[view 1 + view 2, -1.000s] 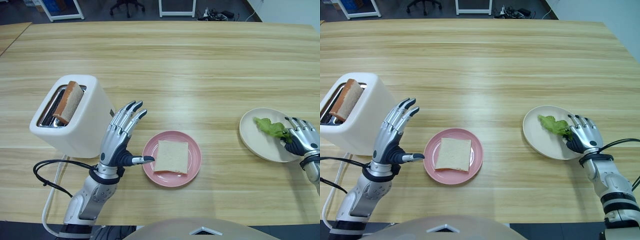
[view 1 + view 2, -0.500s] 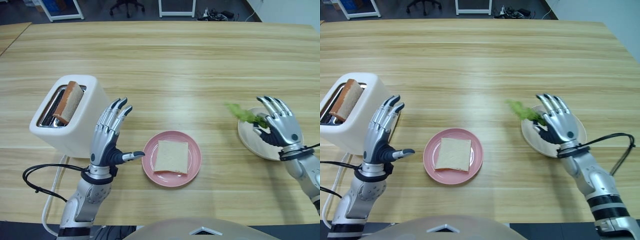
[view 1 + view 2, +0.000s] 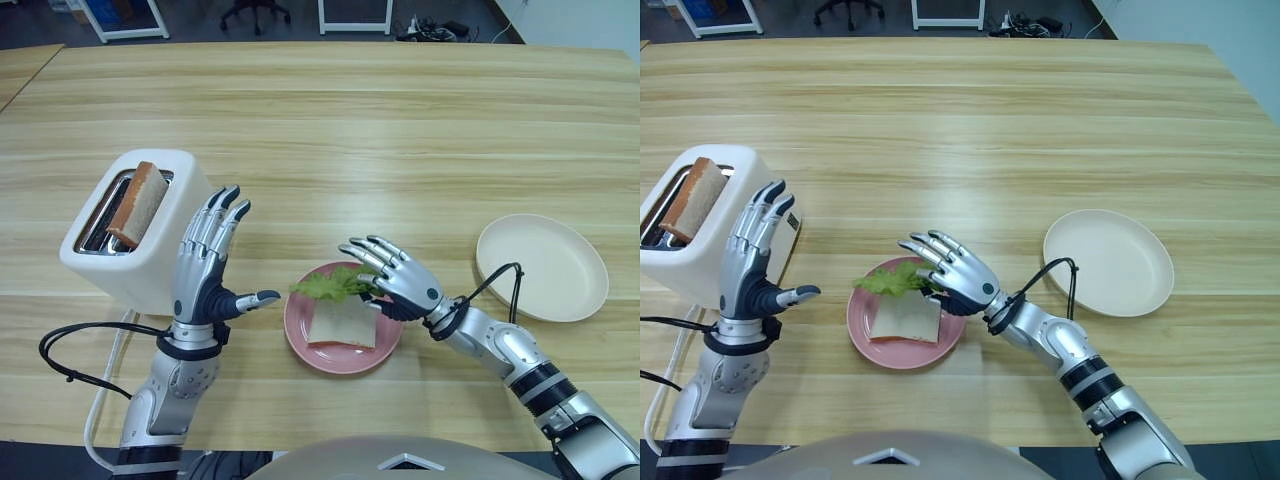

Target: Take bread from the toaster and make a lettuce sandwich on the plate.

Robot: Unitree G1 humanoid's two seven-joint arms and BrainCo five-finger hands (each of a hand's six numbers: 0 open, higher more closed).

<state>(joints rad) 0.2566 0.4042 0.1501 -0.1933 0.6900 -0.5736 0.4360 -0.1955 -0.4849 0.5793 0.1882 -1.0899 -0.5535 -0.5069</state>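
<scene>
A white toaster (image 3: 140,230) stands at the left with one browned bread slice (image 3: 136,203) sticking up from its slot. A pink plate (image 3: 343,347) near the table's front carries a white bread slice (image 3: 340,322). My right hand (image 3: 393,280) hovers over the plate's far edge, nearly open while pinching a green lettuce leaf (image 3: 322,286) that hangs above the slice's far left corner. My left hand (image 3: 205,265) is upright and open between the toaster and the pink plate, holding nothing.
A cream plate (image 3: 541,267) lies bare at the right. A white power cord (image 3: 80,340) loops from the toaster toward the front edge at the left. The broad wooden table (image 3: 350,130) stretches away behind everything.
My right hand carried the lettuce leftward from the cream plate to above the pink plate's bread. My left hand drew back left toward the toaster, staying open.
</scene>
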